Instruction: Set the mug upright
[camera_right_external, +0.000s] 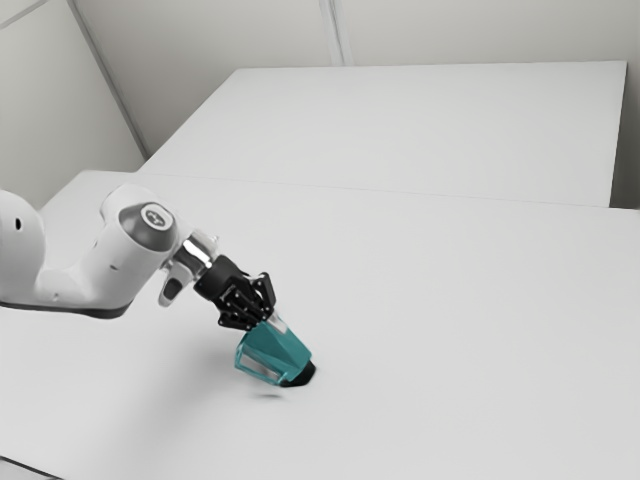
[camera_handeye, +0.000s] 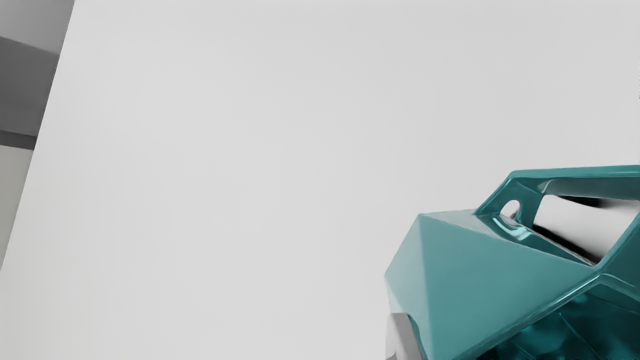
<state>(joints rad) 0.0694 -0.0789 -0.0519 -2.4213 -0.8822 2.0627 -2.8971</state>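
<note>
In the exterior view, the table (camera_right_external: 470, 290) spread wide from the mug (camera_right_external: 278, 346) toward the exterior view's right. The mug was tilted, its upper end at my gripper (camera_right_external: 260, 316); this had hold of the mug.

In the wrist view, the table's edge (camera_handeye: 47, 115) ran well apart from the mug, which was close to my hand.
</note>
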